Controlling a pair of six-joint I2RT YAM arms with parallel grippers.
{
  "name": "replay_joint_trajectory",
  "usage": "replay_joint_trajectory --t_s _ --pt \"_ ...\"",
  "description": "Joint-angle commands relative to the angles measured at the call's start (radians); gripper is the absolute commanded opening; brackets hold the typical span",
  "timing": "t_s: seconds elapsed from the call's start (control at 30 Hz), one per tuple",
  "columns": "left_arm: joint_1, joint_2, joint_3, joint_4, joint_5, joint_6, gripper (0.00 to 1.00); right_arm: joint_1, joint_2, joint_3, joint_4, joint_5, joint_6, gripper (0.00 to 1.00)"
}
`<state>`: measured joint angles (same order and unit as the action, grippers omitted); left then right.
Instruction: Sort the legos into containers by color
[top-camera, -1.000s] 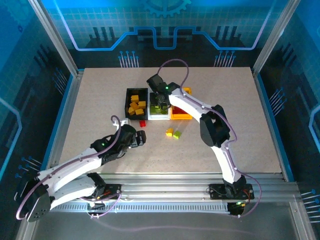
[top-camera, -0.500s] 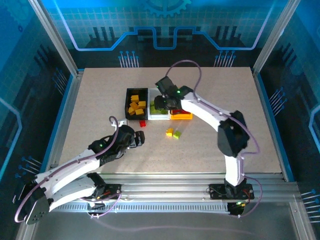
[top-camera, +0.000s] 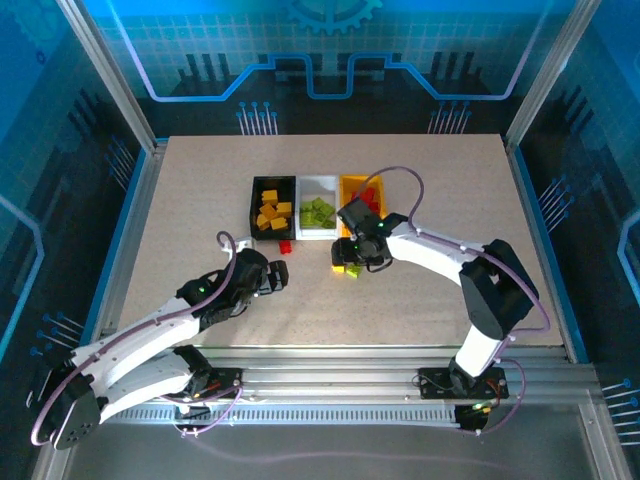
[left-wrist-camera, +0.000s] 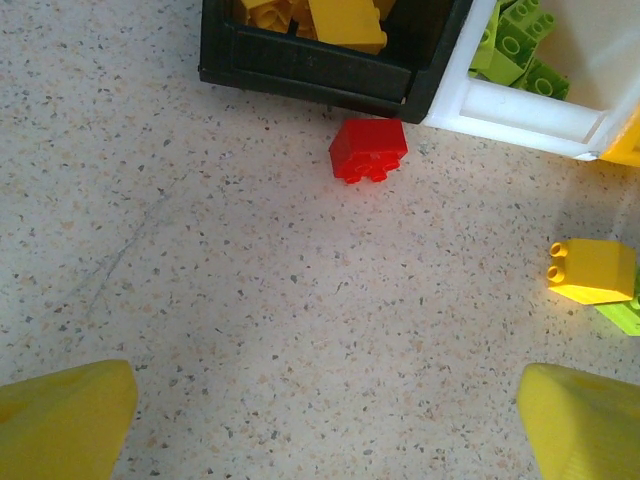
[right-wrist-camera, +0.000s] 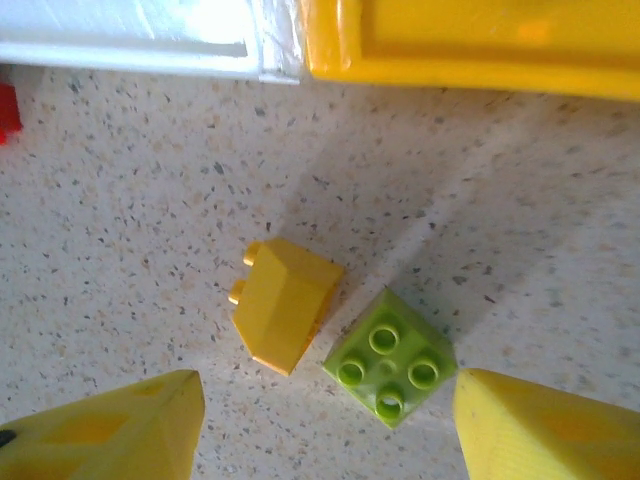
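Your right gripper (right-wrist-camera: 325, 400) hangs with its jaws apart and nothing between them. It is over two loose pieces just in front of where the white rectangular plastic bin (top-camera: 320, 186) meets the orange-yellow one. One is a small lime green plastic brick (right-wrist-camera: 390, 357), studs up. The other is a small orange-yellow sloped plastic brick (right-wrist-camera: 283, 303), lying on its side close against the green one.

Expect both to be very light, rigid and glossy, so a pinch on a corner will likely squirt them away. The green one sits diagonally to your fingers. Turn the wrist and close on two flat opposite walls, low down, below the studs. Watch the neighbour, because a finger could nudge it. On the yellow one, avoid the slope and take its parallel flat faces.

Green pieces already lie in the white bin. The black plastic bin (top-camera: 272, 182) on its left holds yellow ones.

Your left gripper (left-wrist-camera: 325, 400) is spread wide and empty in front of the white bin, off to its left. It faces a small red plastic brick (left-wrist-camera: 369, 149) by that bin's near left corner.
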<state>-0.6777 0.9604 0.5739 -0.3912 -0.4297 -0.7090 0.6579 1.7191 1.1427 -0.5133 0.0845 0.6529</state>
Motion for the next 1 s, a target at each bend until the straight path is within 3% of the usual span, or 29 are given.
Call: replay_joint_trajectory --t_s 0.0,0.23,0.53,0.97 --pt "0.007 0.005 0.001 0.001 0.007 -0.018 0.99 -0.023 0.047 -0.023 0.116 -0.095 -0.060 0.69" --pt "0.008 0.005 -0.009 -0.002 0.005 -0.022 0.99 -0.031 0.103 -0.020 0.134 -0.113 -0.079 0.71" --pt "0.009 0.001 -0.021 0.005 0.000 -0.024 0.99 0.085 0.003 -0.118 0.099 -0.171 -0.004 0.69" --pt "0.018 0.010 -0.020 0.007 0.006 -0.020 0.99 0.204 0.130 0.041 -0.134 0.142 0.043 0.62"
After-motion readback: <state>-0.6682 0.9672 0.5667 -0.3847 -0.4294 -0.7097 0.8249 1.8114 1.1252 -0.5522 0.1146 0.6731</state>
